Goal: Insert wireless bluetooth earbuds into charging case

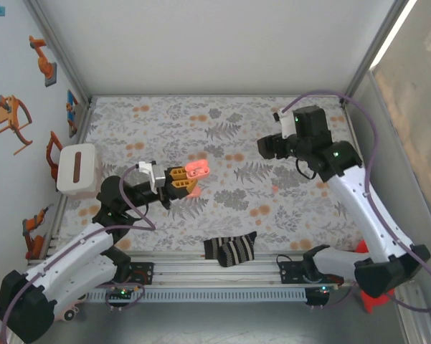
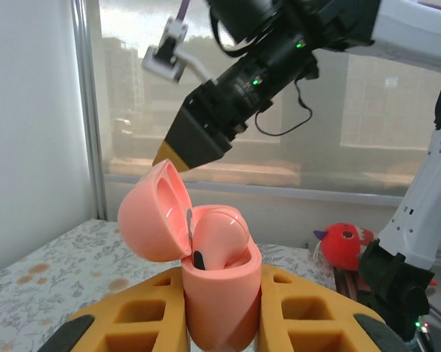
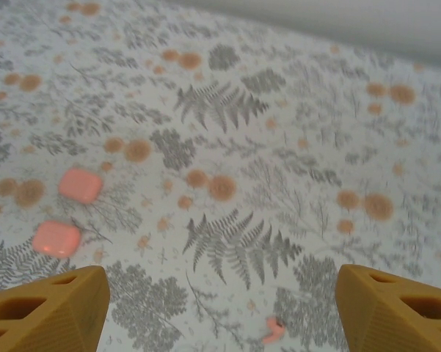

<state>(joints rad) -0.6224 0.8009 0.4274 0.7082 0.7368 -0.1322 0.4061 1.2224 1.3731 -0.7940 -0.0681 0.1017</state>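
Observation:
My left gripper (image 1: 179, 179) (image 2: 221, 323) is shut on the salmon-pink charging case (image 2: 224, 304) (image 1: 197, 168) and holds it upright above the cloth. The lid (image 2: 150, 213) is swung open to the back. One earbud (image 2: 220, 235) sits in the case. Another earbud (image 3: 273, 331) (image 1: 275, 188), tiny and coral-red, lies loose on the floral cloth. My right gripper (image 3: 220, 282) (image 1: 267, 147) hangs above and just beyond it. It is open, with nothing between its wide-apart orange fingers (image 3: 51, 304).
Two salmon-pink rounded pieces (image 3: 79, 183) (image 3: 56, 238) lie on the cloth left of the right gripper. A white box (image 1: 75, 168) stands at the left edge. A black striped sock (image 1: 229, 249) lies at the near rail. A red toy (image 2: 345, 242) sits to the right of the right arm's base.

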